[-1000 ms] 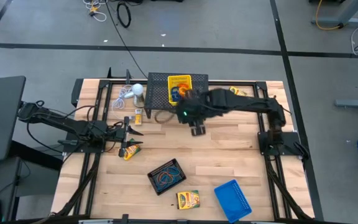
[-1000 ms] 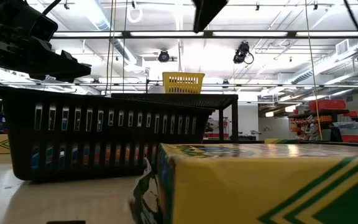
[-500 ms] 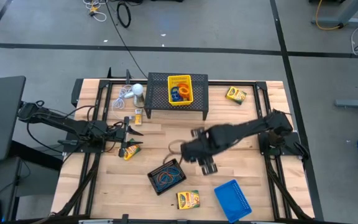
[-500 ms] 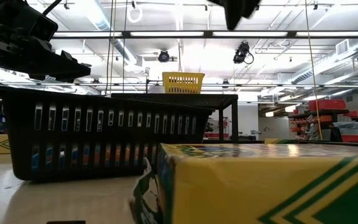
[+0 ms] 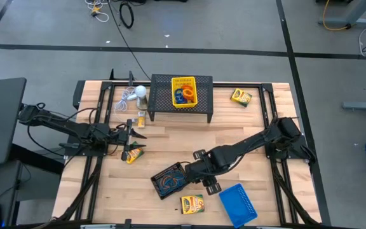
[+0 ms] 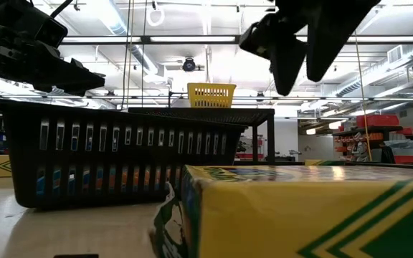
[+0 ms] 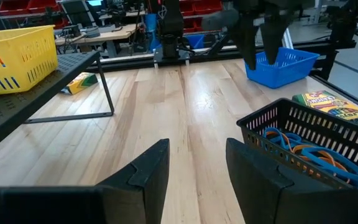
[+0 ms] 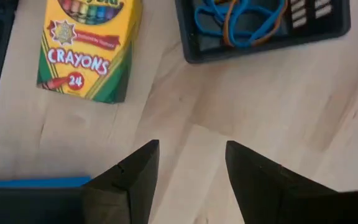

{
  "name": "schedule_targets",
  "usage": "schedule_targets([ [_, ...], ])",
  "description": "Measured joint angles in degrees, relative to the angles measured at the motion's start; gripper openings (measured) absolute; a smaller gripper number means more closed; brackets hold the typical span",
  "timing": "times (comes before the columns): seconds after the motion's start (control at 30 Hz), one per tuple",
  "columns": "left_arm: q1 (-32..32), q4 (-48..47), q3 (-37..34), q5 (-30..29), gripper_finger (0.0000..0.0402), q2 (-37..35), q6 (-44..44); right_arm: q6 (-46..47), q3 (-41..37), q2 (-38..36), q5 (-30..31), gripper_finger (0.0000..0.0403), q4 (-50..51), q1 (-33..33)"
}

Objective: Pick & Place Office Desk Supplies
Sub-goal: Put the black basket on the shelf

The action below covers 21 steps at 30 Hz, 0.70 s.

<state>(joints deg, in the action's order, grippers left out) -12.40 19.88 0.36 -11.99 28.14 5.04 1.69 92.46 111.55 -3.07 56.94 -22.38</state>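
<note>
Right claw point(image 5: 207, 183) moved from stand point(image 5: 182, 97) down between black tray point(image 5: 169, 180) and blue tray point(image 5: 238, 201), spread, empty; left claw point(image 5: 134, 133) unmoved, spread

The tabletop point(image 5: 234, 137) is light wood, with a yellow tray point(image 5: 183, 91) at 12 o'clock, a blue tray point(image 5: 238, 201) at 5 o'clock, and a black tray point(image 5: 169, 180) holding blue and orange bands point(image 8: 241, 18).

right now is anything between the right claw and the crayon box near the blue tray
Nothing visible. The right claw hangs open over bare wood, with the crayon box just ahead, the black tray of rubber bands beside it, and the blue tray off to one side.
</note>
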Motion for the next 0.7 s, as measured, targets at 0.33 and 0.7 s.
schedule_targets([
  [0.33, 0.0, 1.1, 0.0, -0.7, 0.0164, 0.0, -0.7, -4.1, 0.0, 0.0, 0.1, 0.0183, -12.8, -3.2],
  [0.7, 0.0, 2.6, 0.0, -1.6, 0.0164, 0.0, -0.7, -11.4, 0.0, 3.9, 0.4, 0.0183, -19.9, -2.8],
])
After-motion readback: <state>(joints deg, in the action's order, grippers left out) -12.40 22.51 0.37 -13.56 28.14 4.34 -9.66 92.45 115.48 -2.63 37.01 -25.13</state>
